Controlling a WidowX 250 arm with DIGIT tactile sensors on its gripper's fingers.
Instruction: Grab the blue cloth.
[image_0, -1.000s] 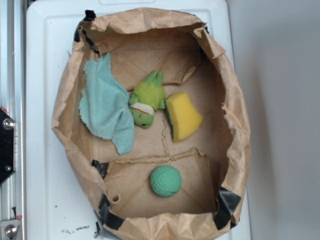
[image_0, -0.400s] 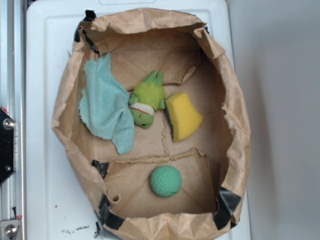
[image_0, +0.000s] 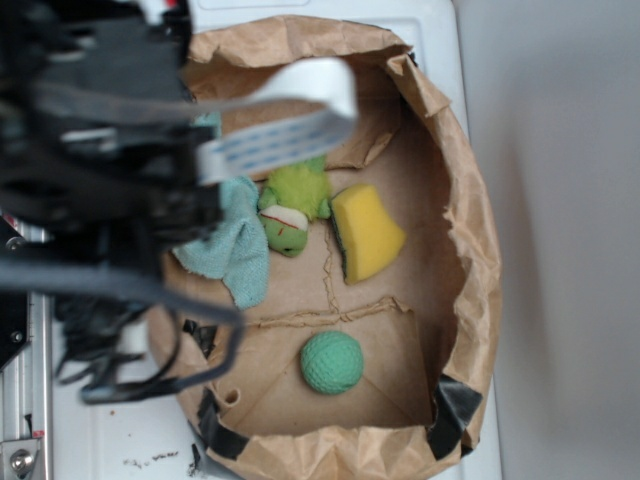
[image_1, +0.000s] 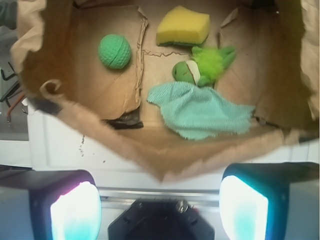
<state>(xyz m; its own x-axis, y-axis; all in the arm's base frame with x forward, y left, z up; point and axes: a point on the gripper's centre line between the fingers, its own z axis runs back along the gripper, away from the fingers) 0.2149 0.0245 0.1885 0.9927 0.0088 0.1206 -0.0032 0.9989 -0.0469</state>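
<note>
Now that my arm has swung in over the paper bag's (image_0: 470, 250) left rim, my claw (image_1: 160, 207) hangs spread apart, short of the pale aqua-blue terry cloth (image_1: 202, 112).

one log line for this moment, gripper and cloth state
phase: approach | gripper: open, empty, outside bag wall | blue cloth: flat in paper bag, touching plush toy, not grasped

A brown paper bag (image_0: 470, 230) lies open on a white bench (image_0: 120, 430), with black tape at its corners. Inside the bag, a lime-green plush toy (image_0: 293, 205) lies just beside a yellow sponge (image_0: 368, 232). A round green knitted ball (image_0: 331, 362) rests apart from them, near the lower fold of the bag.
</note>
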